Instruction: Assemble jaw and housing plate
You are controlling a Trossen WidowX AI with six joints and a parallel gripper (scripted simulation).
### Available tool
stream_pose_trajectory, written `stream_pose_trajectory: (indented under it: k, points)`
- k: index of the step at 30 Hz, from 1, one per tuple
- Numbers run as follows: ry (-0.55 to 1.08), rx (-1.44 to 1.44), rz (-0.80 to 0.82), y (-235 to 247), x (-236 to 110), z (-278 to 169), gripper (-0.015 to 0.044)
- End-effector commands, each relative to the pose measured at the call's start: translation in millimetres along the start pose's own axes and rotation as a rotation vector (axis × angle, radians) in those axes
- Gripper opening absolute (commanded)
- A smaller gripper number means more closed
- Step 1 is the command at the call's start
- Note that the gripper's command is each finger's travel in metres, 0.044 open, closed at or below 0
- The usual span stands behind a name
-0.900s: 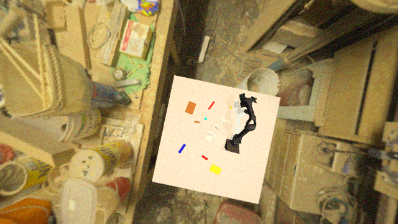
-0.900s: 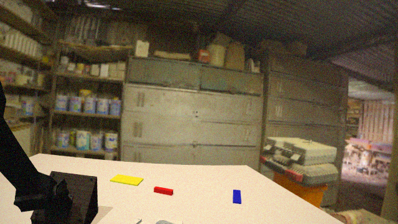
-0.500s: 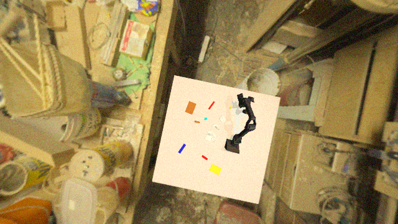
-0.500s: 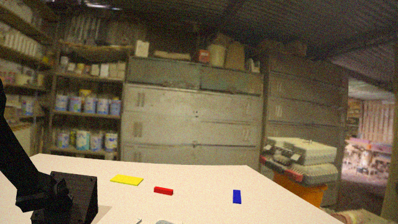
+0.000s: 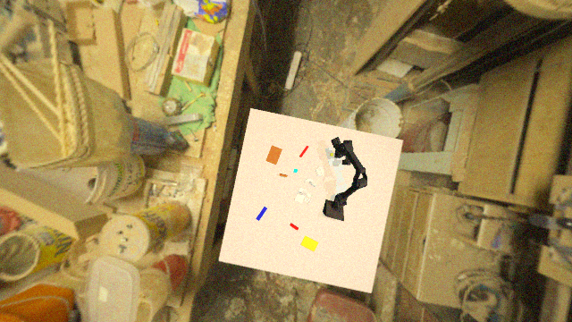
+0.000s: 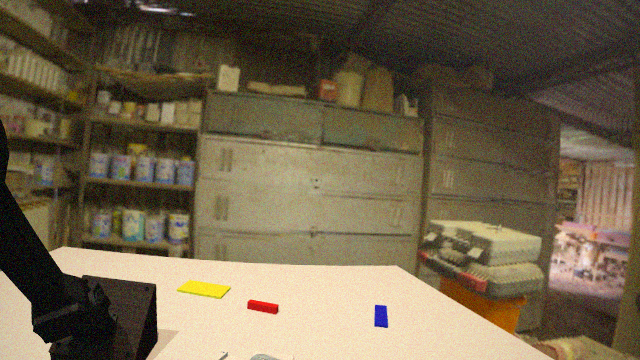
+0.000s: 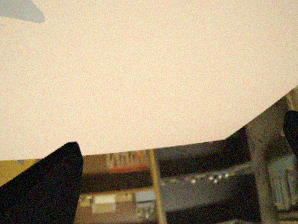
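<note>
My gripper [image 5: 338, 152] [image 7: 186, 137] is open and empty, its two black fingers wide apart at the far end of the mat. In the top view, a small grey part [image 5: 337, 162] and another with a yellow spot [image 5: 332, 155] lie beside or under the fingers. Pale small parts, one round [image 5: 320, 171], one narrow [image 5: 310, 182] and one wider [image 5: 303, 195], lie farther left. Which are the jaws, pins or housing plate is too small to tell. A grey shape [image 7: 20, 10] shows at the wrist view's top left corner.
On the pale table top [image 5: 357, 259] [image 6: 310, 285] [image 7: 150, 75] lie an orange block [image 5: 273, 155], a cyan piece [image 5: 295, 171], a blue bar [image 5: 261, 213] [image 6: 381, 316], a yellow plate [image 5: 309, 243] [image 6: 204, 289] and red bars [image 5: 304, 151] [image 5: 294, 226] [image 6: 262, 306].
</note>
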State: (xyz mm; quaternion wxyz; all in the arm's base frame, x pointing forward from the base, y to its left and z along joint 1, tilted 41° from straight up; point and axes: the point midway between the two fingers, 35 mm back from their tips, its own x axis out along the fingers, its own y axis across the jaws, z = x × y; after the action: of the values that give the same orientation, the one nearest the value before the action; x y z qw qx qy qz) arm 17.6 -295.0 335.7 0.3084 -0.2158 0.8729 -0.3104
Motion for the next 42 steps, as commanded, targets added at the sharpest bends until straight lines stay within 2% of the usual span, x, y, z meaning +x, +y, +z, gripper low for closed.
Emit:
stream_pose_trajectory:
  k: [1,22,42]
  points:
    - [-0.065,-0.122,-0.016,8,-11,21,0.044]
    - [-0.288,-0.731,-0.177,47,-72,96,0.044]
    - [-0.414,-1.318,-0.41,106,-132,142,0.044]
